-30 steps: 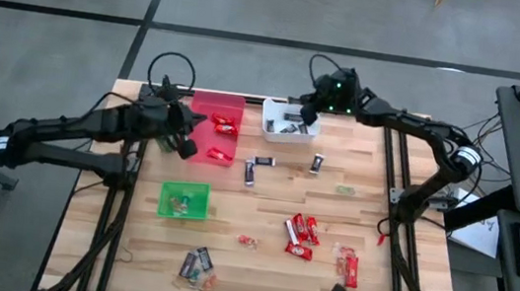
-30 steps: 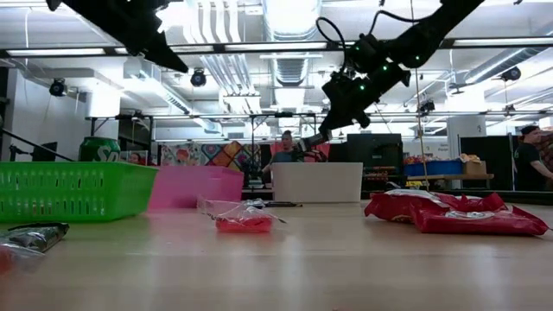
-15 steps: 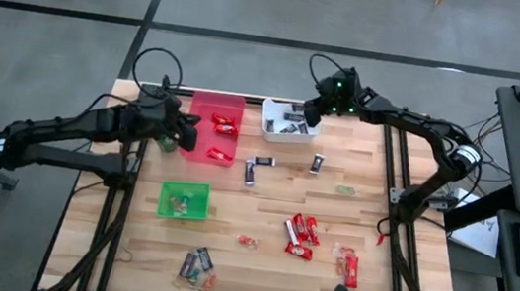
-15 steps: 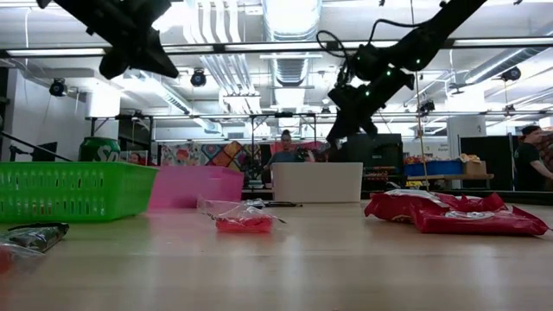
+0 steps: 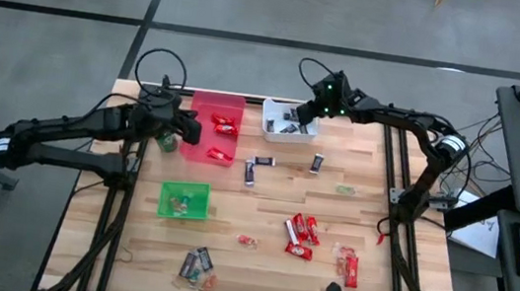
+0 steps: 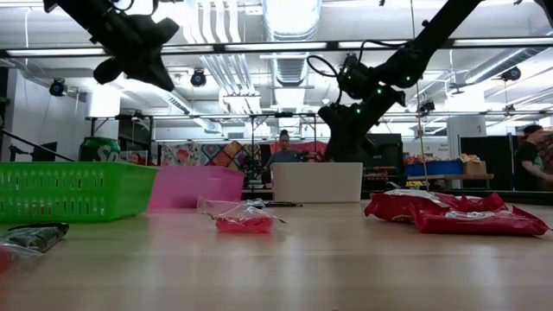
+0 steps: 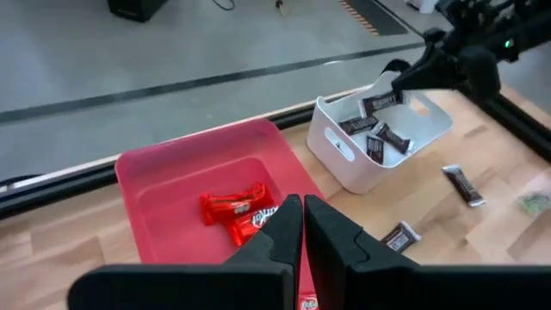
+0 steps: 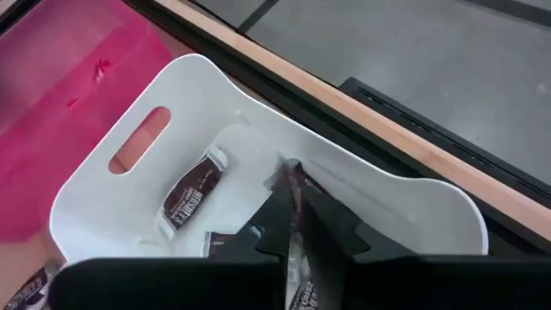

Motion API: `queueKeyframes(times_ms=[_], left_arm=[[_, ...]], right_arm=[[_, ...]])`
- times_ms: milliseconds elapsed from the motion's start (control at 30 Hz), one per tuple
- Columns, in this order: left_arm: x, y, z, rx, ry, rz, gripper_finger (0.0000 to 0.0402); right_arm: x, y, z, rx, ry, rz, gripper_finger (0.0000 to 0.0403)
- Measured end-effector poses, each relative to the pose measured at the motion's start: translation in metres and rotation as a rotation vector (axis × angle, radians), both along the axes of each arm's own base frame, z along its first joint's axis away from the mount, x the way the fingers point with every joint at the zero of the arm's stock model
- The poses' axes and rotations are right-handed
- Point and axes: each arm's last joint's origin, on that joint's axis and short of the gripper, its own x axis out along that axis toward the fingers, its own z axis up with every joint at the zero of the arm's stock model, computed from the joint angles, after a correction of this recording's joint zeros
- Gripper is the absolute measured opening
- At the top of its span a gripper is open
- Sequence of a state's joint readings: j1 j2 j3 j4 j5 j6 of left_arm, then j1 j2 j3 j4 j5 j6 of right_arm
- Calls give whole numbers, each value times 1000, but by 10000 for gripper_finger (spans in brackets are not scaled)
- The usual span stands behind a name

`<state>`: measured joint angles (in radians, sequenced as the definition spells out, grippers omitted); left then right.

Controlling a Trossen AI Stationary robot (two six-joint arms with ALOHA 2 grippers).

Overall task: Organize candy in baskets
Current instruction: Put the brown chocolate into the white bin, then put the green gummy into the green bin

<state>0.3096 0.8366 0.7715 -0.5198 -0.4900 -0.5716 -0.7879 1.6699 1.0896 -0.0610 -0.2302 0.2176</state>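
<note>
My right gripper (image 5: 301, 121) hangs low over the white basket (image 5: 270, 125) at the table's far side, shut on a dark mini bar (image 7: 379, 102). Other dark bars (image 8: 191, 196) lie in that basket. My left gripper (image 5: 189, 129) hovers shut, holding nothing, above the red basket (image 5: 207, 109), where red-wrapped bars (image 7: 232, 207) lie. The green basket (image 5: 184, 200) stands nearer the front. Loose candy lies on the wood: dark bars (image 5: 250, 172), red bars (image 5: 301, 235), mixed pieces (image 5: 198, 265). My right gripper pinches the dark mini bar's wrapper end (image 8: 289, 170) between its two fingers. The fingers slant down from the table's right side. The bar hangs tilted below the fingertips, inside the white basket's opening, clear of the bars on its floor.
A green can (image 5: 167, 140) stands just left of the red basket, under my left arm. Further red bars (image 5: 349, 268) lie at the near right. People show in the room beyond the table in the low view.
My right gripper has sunk with the dark bar toward the white basket, drifting a little toward the table's left. My left gripper has rolled about its own axis above the red basket and stays shut.
</note>
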Motion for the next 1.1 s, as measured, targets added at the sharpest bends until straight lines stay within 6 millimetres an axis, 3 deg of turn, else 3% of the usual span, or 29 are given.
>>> queueKeyframes(times_ms=[300, 633, 767, 933, 1100], left_arm=[[12, 3, -7, -12, 48, -52, 0], [17, 3, 0, -11, -15, -88, 0], [19, 4, -4, -16, 7, -89, 0], [28, 7, -13, 29, 119, -143, 0], [45, 12, -25, 86, 221, -203, 0]], right_arm=[[3, -2, 8, -1, -16, 3, 94], [19, -18, 61, -244, -74, 100, 102], [23, -20, 73, -305, -94, 134, 102], [25, -6, 71, -93, -152, 216, 102], [27, 36, 73, 232, -88, 394, 102]])
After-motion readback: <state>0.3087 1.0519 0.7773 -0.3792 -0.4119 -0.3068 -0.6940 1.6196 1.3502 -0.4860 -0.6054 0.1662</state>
